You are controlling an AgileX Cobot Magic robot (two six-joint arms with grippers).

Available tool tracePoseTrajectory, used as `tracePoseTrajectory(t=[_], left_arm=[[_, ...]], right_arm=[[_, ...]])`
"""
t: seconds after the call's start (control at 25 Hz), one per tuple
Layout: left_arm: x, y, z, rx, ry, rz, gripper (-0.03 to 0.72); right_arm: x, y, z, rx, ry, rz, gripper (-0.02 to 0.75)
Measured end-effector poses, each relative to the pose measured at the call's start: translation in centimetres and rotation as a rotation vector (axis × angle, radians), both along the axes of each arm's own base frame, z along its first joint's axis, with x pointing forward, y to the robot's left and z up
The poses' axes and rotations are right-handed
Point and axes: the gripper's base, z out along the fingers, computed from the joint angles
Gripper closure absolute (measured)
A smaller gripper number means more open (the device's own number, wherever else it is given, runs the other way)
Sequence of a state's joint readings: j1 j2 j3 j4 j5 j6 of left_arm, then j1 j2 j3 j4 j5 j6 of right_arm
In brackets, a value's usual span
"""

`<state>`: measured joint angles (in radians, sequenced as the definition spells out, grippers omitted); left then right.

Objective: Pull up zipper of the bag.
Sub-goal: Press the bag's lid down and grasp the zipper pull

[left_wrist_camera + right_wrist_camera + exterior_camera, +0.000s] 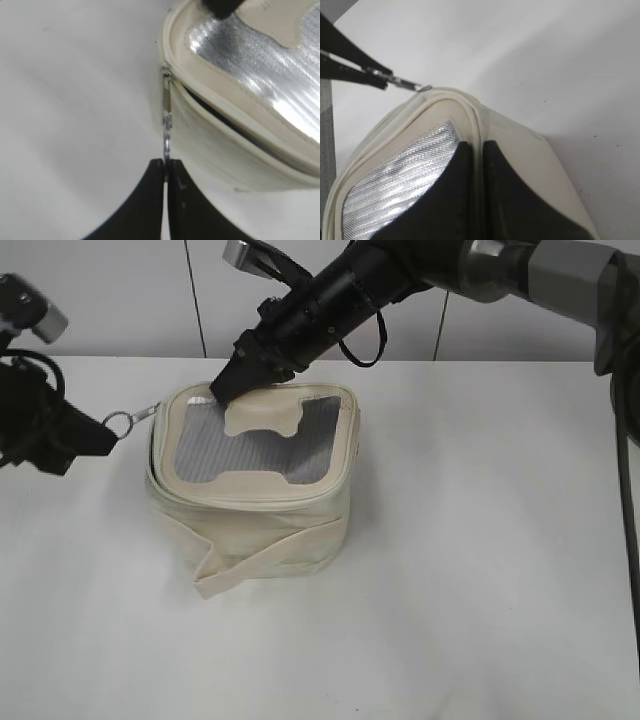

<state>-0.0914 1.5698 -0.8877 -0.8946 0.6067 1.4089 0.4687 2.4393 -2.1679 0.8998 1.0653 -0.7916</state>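
The cream bag (255, 530) with a grey mesh top window (205, 445) stands on the white table. My left gripper (102, 433) is shut on the silver ring pull (119, 424) of the zipper (163, 406), stretched out from the bag's far-left corner. In the left wrist view the jaws (166, 162) pinch the ring (166, 140); the zip track (235, 122) gapes open along the near side. My right gripper (225, 390) is shut on the bag's back rim (477, 125), jaws (478, 145) either side of the rim seam.
A flat cream strap (265, 555) hangs across the bag's front. A cream handle patch (262, 418) lies on the mesh. The white table (480, 570) spreads to the right and front; a white wall (120, 290) stands behind.
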Motion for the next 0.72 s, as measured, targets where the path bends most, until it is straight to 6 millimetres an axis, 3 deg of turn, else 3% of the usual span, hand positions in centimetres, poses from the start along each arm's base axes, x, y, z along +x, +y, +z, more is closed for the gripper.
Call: tracePoseTrajectory(t=[0.2,0.4,0.6,0.72], left_arm=[[-5.6,0.6,-1.1,-0.036,0.04,0.081,0.697],[-9.0,0.4,-0.8,-0.09,0.066,0.06,0.697],[-10.2,0.0,-0.3,-0.149,0.134,0.023,0.697],[-9.8,0.1,-0.3,-0.133,0.105,0.056,0.697]], right_arm=[[-0.5,0.5,0.0,0.012,0.031,0.023,0.693],[-0.1,0.3,0.0,0.003,0.05,-0.035,0.694],[0.4,-0.2,-0.1,0.003,0.064,-0.094,0.696],[0.4,-0.2,-0.1,0.0,0.06,-0.085,0.696]])
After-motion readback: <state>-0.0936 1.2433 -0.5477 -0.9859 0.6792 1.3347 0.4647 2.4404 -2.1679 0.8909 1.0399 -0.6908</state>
